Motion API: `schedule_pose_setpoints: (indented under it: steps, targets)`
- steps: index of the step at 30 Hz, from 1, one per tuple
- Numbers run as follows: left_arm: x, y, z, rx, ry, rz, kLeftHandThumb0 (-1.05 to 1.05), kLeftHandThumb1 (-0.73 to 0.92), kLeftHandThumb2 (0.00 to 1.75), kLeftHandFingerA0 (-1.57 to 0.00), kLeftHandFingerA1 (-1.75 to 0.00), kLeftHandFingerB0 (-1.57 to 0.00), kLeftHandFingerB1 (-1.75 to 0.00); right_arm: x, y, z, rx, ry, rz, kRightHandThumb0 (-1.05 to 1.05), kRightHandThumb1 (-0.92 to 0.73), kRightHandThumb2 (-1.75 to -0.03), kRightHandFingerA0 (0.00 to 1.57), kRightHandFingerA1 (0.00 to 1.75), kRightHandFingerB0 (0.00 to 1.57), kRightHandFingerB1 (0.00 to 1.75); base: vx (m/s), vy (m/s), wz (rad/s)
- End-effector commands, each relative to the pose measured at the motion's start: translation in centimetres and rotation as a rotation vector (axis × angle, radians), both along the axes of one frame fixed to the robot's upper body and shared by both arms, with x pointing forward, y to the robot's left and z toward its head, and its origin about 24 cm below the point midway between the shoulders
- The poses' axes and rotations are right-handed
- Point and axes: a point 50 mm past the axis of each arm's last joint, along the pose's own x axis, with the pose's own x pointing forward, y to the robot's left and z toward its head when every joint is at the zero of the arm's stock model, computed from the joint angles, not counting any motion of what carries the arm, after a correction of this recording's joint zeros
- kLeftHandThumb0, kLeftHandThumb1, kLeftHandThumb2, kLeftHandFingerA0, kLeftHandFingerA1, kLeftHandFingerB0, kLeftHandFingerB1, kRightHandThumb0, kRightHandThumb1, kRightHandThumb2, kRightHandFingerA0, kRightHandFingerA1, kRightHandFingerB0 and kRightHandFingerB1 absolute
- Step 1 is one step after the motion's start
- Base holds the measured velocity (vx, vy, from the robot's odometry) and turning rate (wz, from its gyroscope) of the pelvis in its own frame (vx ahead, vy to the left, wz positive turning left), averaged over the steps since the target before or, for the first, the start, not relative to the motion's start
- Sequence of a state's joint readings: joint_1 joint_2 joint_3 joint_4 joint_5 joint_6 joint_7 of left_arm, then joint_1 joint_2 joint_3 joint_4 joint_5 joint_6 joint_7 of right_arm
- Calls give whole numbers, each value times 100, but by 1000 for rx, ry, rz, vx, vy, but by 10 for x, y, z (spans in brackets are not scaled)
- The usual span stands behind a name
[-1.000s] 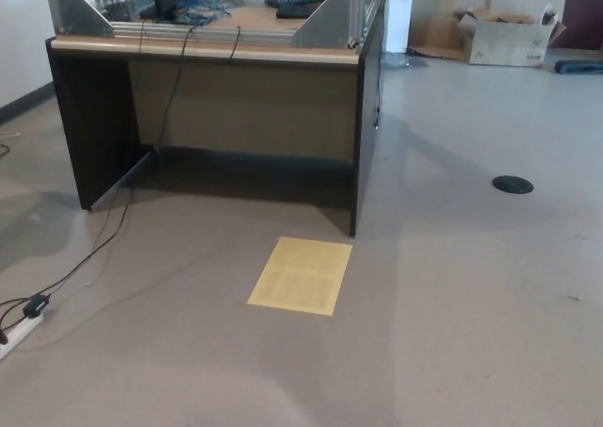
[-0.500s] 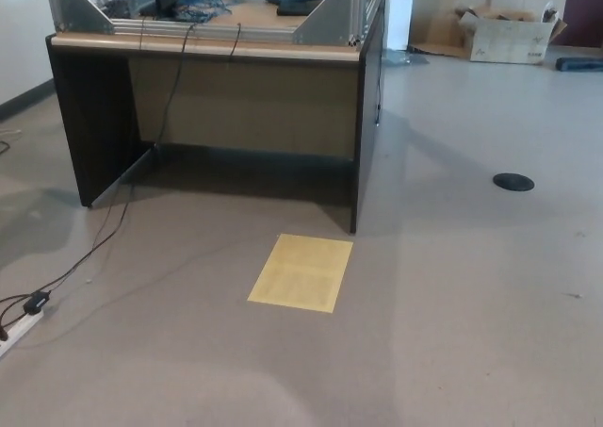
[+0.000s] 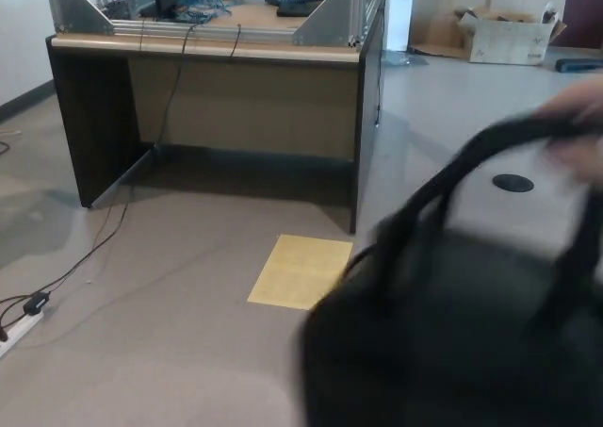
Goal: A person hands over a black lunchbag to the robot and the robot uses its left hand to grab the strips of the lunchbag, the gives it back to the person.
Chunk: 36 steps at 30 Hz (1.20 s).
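- The lunchbag (image 3: pixel 452 333) was black, straps (image 3: pixel 490 149) included — blurred throughout.
- The sheet (image 3: pixel 300 271) on the floor was pale yellow.
- The floor (image 3: pixel 170 352) was grey.
- The desk (image 3: pixel 217 97) had dark brown sides — and a tan front panel.
- The box (image 3: pixel 509 39) was cardboard brown.

Black lunchbag (image 3: pixel 452 337) heavily motion-blurred, cut off by bottom and right edges. Straps (image 3: pixel 490 144) smeared. Person's hand (image 3: pixel 582 125) at right edge, blurred, mostly out of frame. Bag hides corner of yellow sheet (image 3: pixel 300 271) on floor.

A yellow sheet (image 3: pixel 300 269) lies on the floor before a desk (image 3: pixel 217 88).
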<state>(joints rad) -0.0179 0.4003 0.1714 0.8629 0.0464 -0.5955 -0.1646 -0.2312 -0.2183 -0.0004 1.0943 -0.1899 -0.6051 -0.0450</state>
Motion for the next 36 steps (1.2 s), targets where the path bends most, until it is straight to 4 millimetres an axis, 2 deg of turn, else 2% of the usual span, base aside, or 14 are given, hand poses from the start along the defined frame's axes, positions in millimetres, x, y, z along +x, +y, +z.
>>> schedule_pose_setpoints:
  steps: [1,3,6,7,9,15,17,19,21,22,25,26,30,36]
  targets:
    - [0,1,7,15,-43,-26,-75,49,83,-4,-35,-10,-28,-6,-7,0,-20,-11,-15,-73,-86,-66,35,44,29,37,0,0,0]
    - [7,-1,20,59,-116,-61,-74,59,60,-10,-28,-12,-23,-6,-7,0,-18,-15,-15,-74,-86,-66,34,44,29,38,0,0,0]
    - [23,-7,54,55,-241,-108,-76,51,88,-3,-30,-11,-28,-3,-7,2,-10,-25,-22,-75,-86,-66,35,44,30,38,0,0,0]
    - [32,-13,78,56,-318,-144,-75,63,60,-7,-25,-9,-24,-3,-9,3,-13,-24,-27,-75,-86,-66,35,44,30,37,0,0,0]
    - [40,-32,133,60,-510,-232,-69,47,79,-5,-25,-10,-29,-4,-10,2,-9,-18,-32,-73,-86,-66,34,43,30,37,0,0,0]
    - [26,-73,222,193,-772,-416,-68,57,60,-8,-22,-14,-24,-4,-8,1,-18,-13,-25,-74,-86,-66,34,44,29,37,0,0,0]
    - [15,-90,249,231,-862,-480,-75,49,85,-3,-27,-14,-35,-5,-8,1,2,-16,-29,-74,-85,-65,34,45,29,37,0,0,0]
    - [9,-99,260,225,-901,-511,-74,55,62,-9,-23,-14,-25,-6,-9,0,-9,-14,-28,-74,-86,-66,35,44,29,37,0,0,0]
    - [-1,-111,280,212,-956,-568,-74,48,83,-4,-24,-9,-30,-5,-9,1,-21,-14,-27,-74,-85,-65,35,45,29,38,0,0,0]
    - [-4,-114,287,212,-977,-585,-72,59,58,-4,-25,-11,-27,-4,-9,2,-25,-19,-27,-71,-67,-107,32,57,15,46,0,0,0]
    - [-12,-122,304,207,-1018,-612,-74,59,59,-5,-23,-11,-25,-3,-9,2,-25,-14,-27,-71,-67,-108,32,57,14,46,0,0,0]
    - [-14,-124,310,204,-1041,-624,-74,47,86,0,-20,-14,-29,-4,-9,1,-11,-8,-30,-74,-85,-65,35,45,29,37,0,0,0]
    - [-22,-132,331,217,-1110,-657,-78,60,59,-6,-24,-10,-25,-6,-10,0,-17,-1,-26,-72,-83,-65,36,44,28,37,0,0,0]
    - [-37,-149,349,196,-1120,-751,-71,45,85,0,-23,-14,-32,-7,-11,-1,-13,0,-29,-74,-82,-65,36,45,28,38,0,0,0]
